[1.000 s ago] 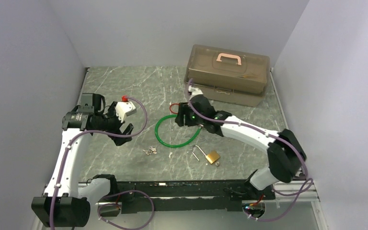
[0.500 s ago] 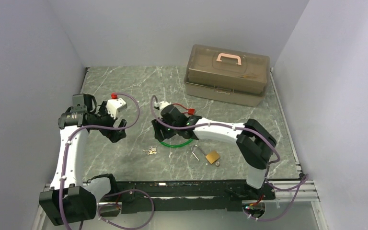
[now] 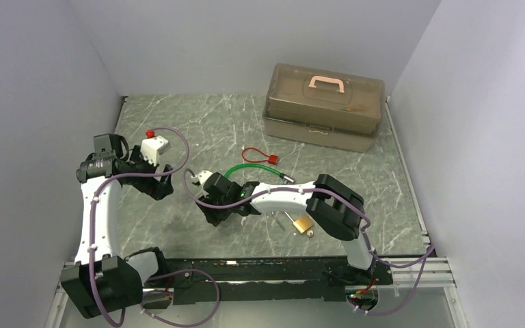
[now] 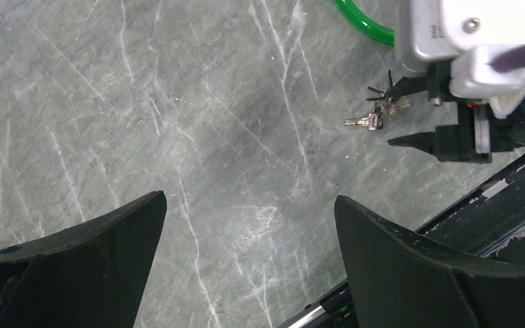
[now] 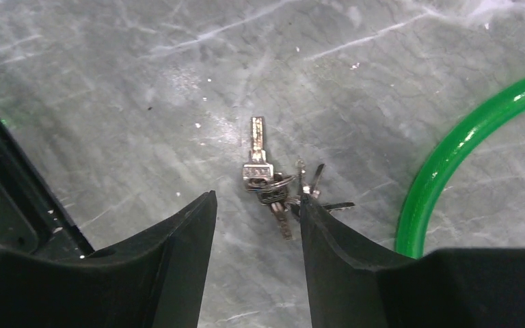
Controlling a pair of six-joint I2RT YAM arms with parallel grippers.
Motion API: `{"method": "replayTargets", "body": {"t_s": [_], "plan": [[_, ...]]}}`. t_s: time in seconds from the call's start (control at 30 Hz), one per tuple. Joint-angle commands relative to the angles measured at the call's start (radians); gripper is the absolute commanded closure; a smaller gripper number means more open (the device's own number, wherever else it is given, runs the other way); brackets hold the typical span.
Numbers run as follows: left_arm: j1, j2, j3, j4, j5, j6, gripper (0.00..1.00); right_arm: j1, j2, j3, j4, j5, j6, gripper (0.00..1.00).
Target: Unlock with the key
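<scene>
A bunch of small silver keys [image 5: 268, 181] lies on the grey marble table, seen also in the left wrist view as keys [image 4: 376, 119]. My right gripper [image 5: 258, 198] is low over them and open. The keys lie at its fingertips, and the right fingertip [image 5: 307, 205] overlaps the bunch's edge. From above, that right gripper [image 3: 217, 208] hides the keys. A brass padlock [image 3: 303, 223] with its shackle raised lies just to the right. My left gripper [image 4: 249, 198] hangs wide open over bare table, as the top view shows of the left gripper [image 3: 163, 183].
A green cable loop [image 3: 243, 171] lies behind the right gripper and shows as a green cable [image 5: 465, 143] beside the keys. A red tie [image 3: 258, 155] and a brown toolbox [image 3: 325, 106] sit farther back. A black rail [image 3: 266, 268] runs along the near edge.
My right arm has swung left and nearer, from over the green loop down onto the keys, its jaws narrowing a little. The left arm has drawn back to the left.
</scene>
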Motion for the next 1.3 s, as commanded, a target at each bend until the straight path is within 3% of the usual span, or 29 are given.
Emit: {"method": "replayTargets", "body": {"t_s": [0.0,0.43,0.73,1.13,1.17,1.2,1.27], "plan": [[0.004,-0.05,-0.01,-0.037,0.026,0.03,0.01,-0.001,0.01,0.047,0.003,0.032,-0.015,0.51],[0.003,-0.078,-0.052,-0.055,0.049,0.064,0.01,0.005,0.024,0.051,0.028,0.049,-0.009,0.71],[0.004,-0.088,-0.049,-0.062,0.041,0.071,0.01,0.006,0.034,0.072,0.029,0.048,-0.018,1.0],[0.004,-0.083,-0.03,-0.072,0.05,0.078,0.01,0.008,-0.062,0.035,0.049,0.022,-0.036,1.0],[0.004,-0.083,-0.029,-0.074,0.051,0.079,0.01,0.008,-0.055,0.044,0.034,0.021,-0.035,0.97],[0.004,-0.084,-0.03,-0.076,0.055,0.08,0.01,0.008,-0.047,0.051,0.025,0.021,-0.031,0.76],[0.004,-0.087,-0.032,-0.078,0.061,0.082,0.01,0.009,-0.028,0.061,0.014,0.023,-0.027,0.62]]}}
